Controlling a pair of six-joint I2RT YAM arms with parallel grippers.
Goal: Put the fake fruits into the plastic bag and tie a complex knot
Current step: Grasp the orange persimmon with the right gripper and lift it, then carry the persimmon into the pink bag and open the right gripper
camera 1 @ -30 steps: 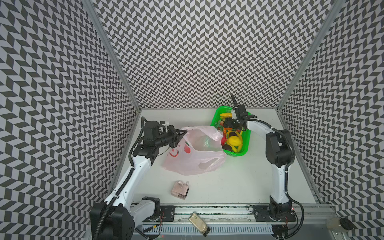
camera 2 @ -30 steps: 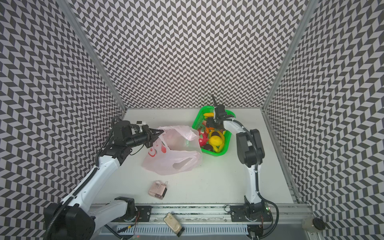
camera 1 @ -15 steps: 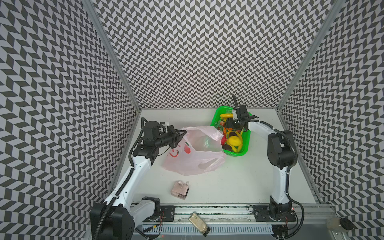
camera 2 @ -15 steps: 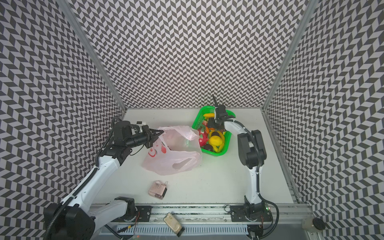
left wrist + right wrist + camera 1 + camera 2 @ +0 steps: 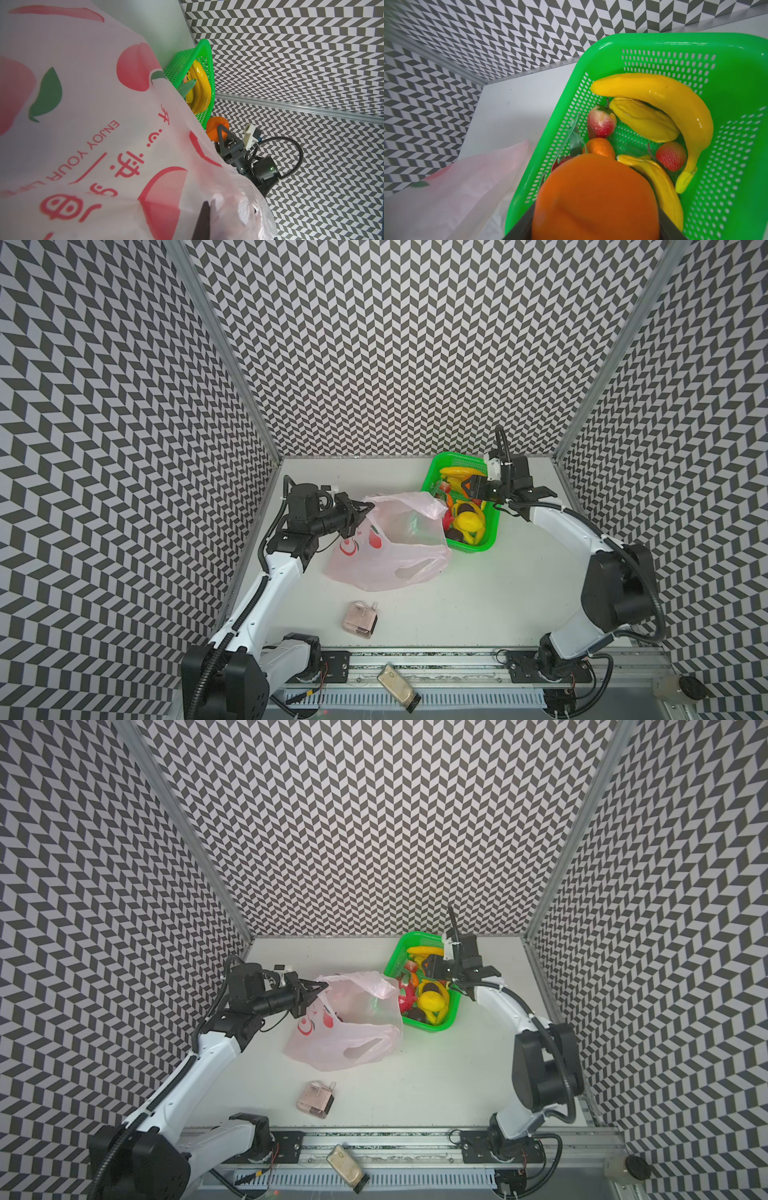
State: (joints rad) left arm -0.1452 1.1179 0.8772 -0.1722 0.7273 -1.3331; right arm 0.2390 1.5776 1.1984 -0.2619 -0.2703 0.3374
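The pale pink plastic bag (image 5: 386,547) (image 5: 345,1027) lies slumped on the table, its mouth toward the green basket (image 5: 461,456) (image 5: 428,1029). My left gripper (image 5: 365,508) (image 5: 205,204) is shut on the bag's upper rim and holds it raised. My right gripper (image 5: 467,485) (image 5: 595,207) hangs over the basket, shut on an orange (image 5: 596,197) (image 5: 216,127). Left in the basket are yellow bananas (image 5: 675,93), two strawberries (image 5: 601,122), another orange (image 5: 600,147), a pink dragon fruit (image 5: 405,992) and a dark brown round fruit (image 5: 455,535). No knot shows.
A small pinkish clear box (image 5: 359,618) (image 5: 315,1100) sits on the table in front of the bag. A tan object (image 5: 397,686) lies on the front rail. Patterned walls close in the table on three sides, and the basket stands near the back wall.
My right gripper's jaws have narrowed onto the orange over the basket. The left gripper and the bag have stayed where they were.
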